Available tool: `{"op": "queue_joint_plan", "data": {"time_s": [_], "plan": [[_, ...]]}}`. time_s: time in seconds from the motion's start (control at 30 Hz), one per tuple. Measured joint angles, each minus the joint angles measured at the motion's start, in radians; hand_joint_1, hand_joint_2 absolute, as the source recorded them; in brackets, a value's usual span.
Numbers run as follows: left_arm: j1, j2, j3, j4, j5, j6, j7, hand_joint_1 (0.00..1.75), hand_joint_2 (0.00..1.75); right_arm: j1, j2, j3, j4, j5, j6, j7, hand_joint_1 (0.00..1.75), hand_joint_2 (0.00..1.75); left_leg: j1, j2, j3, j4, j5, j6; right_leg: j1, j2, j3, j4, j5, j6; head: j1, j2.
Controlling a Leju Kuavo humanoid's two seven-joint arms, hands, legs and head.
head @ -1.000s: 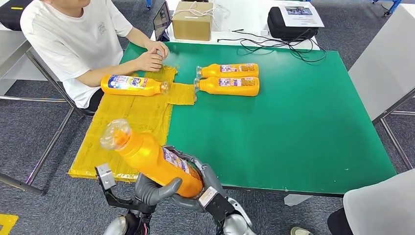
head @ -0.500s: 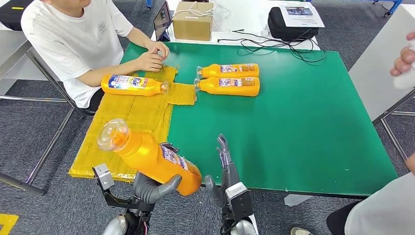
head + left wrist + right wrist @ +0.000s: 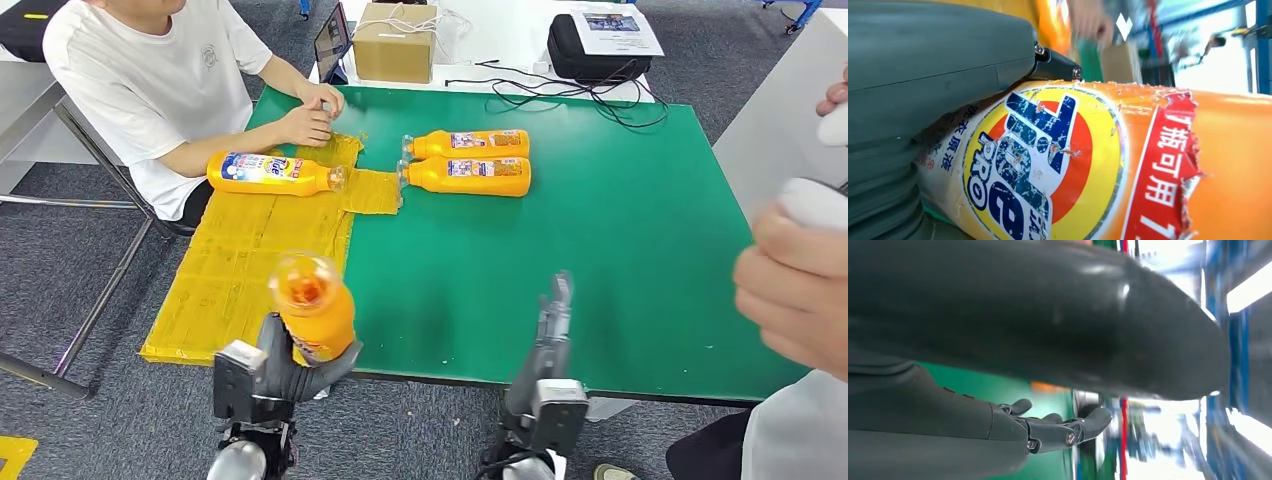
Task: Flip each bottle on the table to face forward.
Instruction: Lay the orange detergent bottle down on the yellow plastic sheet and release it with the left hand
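Tipped up now is the held bottle [image 3: 312,312]; a moment ago it lay slanted across both hands, with its clear cap pointing away to the left hand's outer side. Its long axis now runs almost straight up toward the head camera, so the round cap looks like a ring from above. The left hand [image 3: 290,368] grips it low around the body, just off the near edge of the green surface [image 3: 620,270]. In the left wrist view the bottle's front label [image 3: 1038,165] with big blue letters sits right against that hand [image 3: 923,100].

Next, the right hand [image 3: 548,340] has let go and moved well away to the bottle's right. It holds nothing, and its fingers [image 3: 1068,427] reach out long and close together over the near edge of the surface.

So I think the turn is about half done. One hand alone carries the bottle, and it is not yet laid down.

Far ahead of the left hand, on the yellow mat [image 3: 250,270], one bottle [image 3: 270,172] lies on its side with its blue label up and its cap pointing right. Ahead and between the two hands, two more bottles [image 3: 468,160] lie side by side, touching, with caps pointing left toward the mat.

A person in a white shirt [image 3: 150,80] sits beyond the mat. Another person's hand [image 3: 795,290] shows big and blurry, well to the right of the right hand.
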Motion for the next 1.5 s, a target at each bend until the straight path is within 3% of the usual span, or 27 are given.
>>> {"op": "queue_joint_plan", "data": {"time_s": [0.13, 0.37, 0.6, 1.03, 1.17, 1.2, 1.23, 1.33, 1.37, 1.5], "plan": [[-0.046, 0.007, 0.022, 0.021, -0.251, 0.104, 0.045, 1.75, 1.75, 0.017, 0.001, -0.047, -0.081, 0.019, -0.067, 0.0, 0.0, 0.0, 0.0, 0.0, 0.0, 0.0, 0.0, 0.0, 0.0, 0.0, 0.0, 0.0, 0.0, 0.0, 0.0, 0.0], [-0.121, 0.008, 0.05, 0.112, -0.556, 0.225, 0.137, 1.75, 1.75, 0.024, 0.009, -0.091, -0.136, -0.015, -0.048, 0.0, 0.0, 0.0, 0.0, 0.0, 0.001, 0.0, 0.0, 0.0, 0.0, 0.0, 0.001, 0.0, 0.001, 0.0, 0.0, 0.0], [-0.192, 0.014, 0.098, 0.251, -0.735, 0.223, 0.229, 1.75, 1.75, 0.033, 0.047, -0.107, -0.138, -0.034, 0.016, 0.0, 0.0, 0.0, 0.0, 0.0, 0.0, 0.0, 0.0, 0.0, 0.0, 0.0, 0.0, 0.0, 0.0, 0.0, 0.0, 0.0], [-0.362, 0.042, 0.162, 0.556, -0.922, 0.175, 0.372, 1.75, 1.75, 0.046, 0.067, -0.108, -0.138, -0.044, 0.06, 0.0, 0.0, 0.0, 0.0, 0.0, 0.0, 0.0, 0.001, 0.0, 0.0, -0.001, 0.0, 0.0, 0.0, 0.0, 0.0, 0.0], [-0.431, 0.052, 0.17, 0.684, -1.024, 0.148, 0.454, 1.75, 1.75, 0.046, 0.072, -0.117, -0.133, -0.053, 0.098, 0.0, 0.0, 0.0, 0.0, 0.0, 0.0, 0.0, 0.001, 0.0, 0.0, -0.001, 0.001, 0.0, 0.0, 0.0, 0.0, 0.0], [-0.453, 0.054, 0.169, 0.72, -1.054, 0.14, 0.477, 1.69, 1.75, 0.045, 0.074, -0.121, -0.13, -0.054, 0.107, 0.0, 0.0, 0.0, 0.0, 0.0, 0.0, 0.0, 0.001, 0.0, 0.0, -0.001, 0.001, 0.0, 0.0, 0.0, 0.0, 0.0], [-0.475, 0.055, 0.169, 0.752, -1.078, 0.131, 0.497, 1.46, 1.75, 0.044, 0.075, -0.124, -0.127, -0.052, 0.116, 0.0, 0.0, 0.0, 0.0, -0.001, 0.001, 0.0, 0.001, 0.0, 0.0, -0.001, 0.002, 0.0, 0.0, 0.0, 0.0, 0.0], [-0.543, 0.056, 0.167, 0.846, -1.139, 0.084, 0.541, 0.47, 1.75, 0.038, 0.08, -0.132, -0.116, -0.043, 0.136, 0.0, 0.0, 0.0, 0.0, -0.002, 0.004, 0.0, 0.001, 0.0, 0.0, -0.001, 0.005, 0.0, 0.0, 0.0, 0.0, 0.0], [-0.565, 0.056, 0.166, 0.87, -1.149, 0.062, 0.547, 0.35, 1.75, 0.035, 0.082, -0.135, -0.111, -0.042, 0.138, 0.0, 0.0, 0.0, 0.0, -0.003, 0.006, 0.0, 0.001, 0.0, 0.0, -0.002, 0.007, 0.0, 0.0, 0.0, 0.0, 0.0], [-0.638, 0.055, 0.164, 0.948, -1.156, -0.018, 0.551, 0.35, 1.75, 0.018, 0.086, -0.153, -0.095, -0.052, 0.142, 0.0, 0.0, 0.0, 0.0, -0.005, 0.01, 0.0, 0.001, -0.001, 0.0, -0.002, 0.011, 0.0, 0.0, -0.001, 0.0, 0.0]]}}
